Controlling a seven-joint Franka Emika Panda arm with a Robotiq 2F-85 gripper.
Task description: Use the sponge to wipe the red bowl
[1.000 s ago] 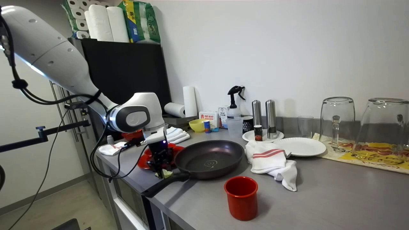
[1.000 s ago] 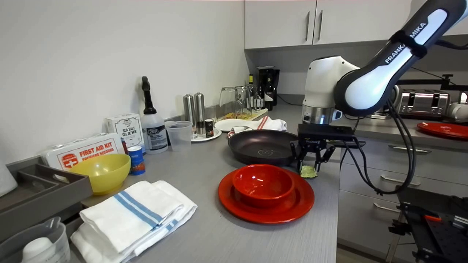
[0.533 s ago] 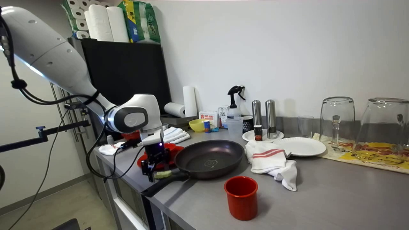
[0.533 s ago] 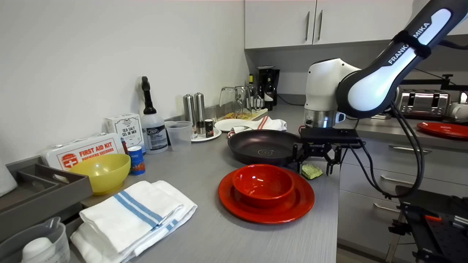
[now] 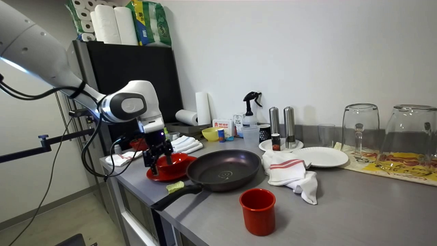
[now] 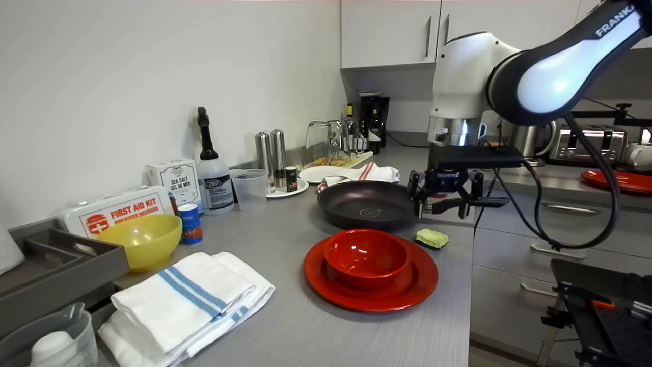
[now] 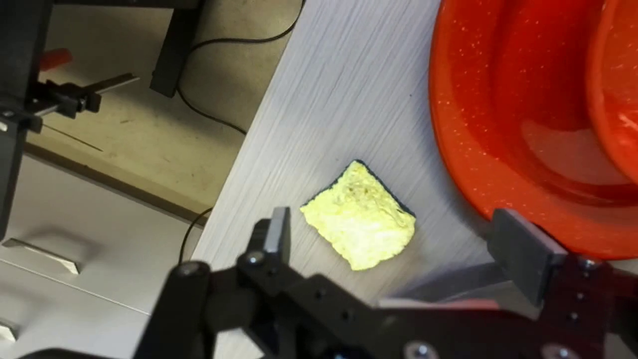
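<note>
Grey desk [image 6: 331,336] was crowded: we had a round black frying pan [image 6: 367,204] with its long handle [image 5: 177,197] pointing at the desk's edge, an upright red cylindrical cup [image 5: 258,213] near the pan, folded white blue-striped cloths [image 6: 188,306] farther off. Wide round red plate [image 6: 374,302] sat just beside the pan, bearing our deep, glossy red bowl [image 6: 367,255], upright. The small yellow-green sponge [image 7: 360,219] looked rough on top, ragged-edged, dark underneath. It lay on the desk between plate and handle. Black two-fingered pincer [image 6: 441,211] hung higher than the sponge, spread wide. In the wrist view we saw the sponge between its fingers [image 7: 521,254], apart from both; bowl was at right.
</note>
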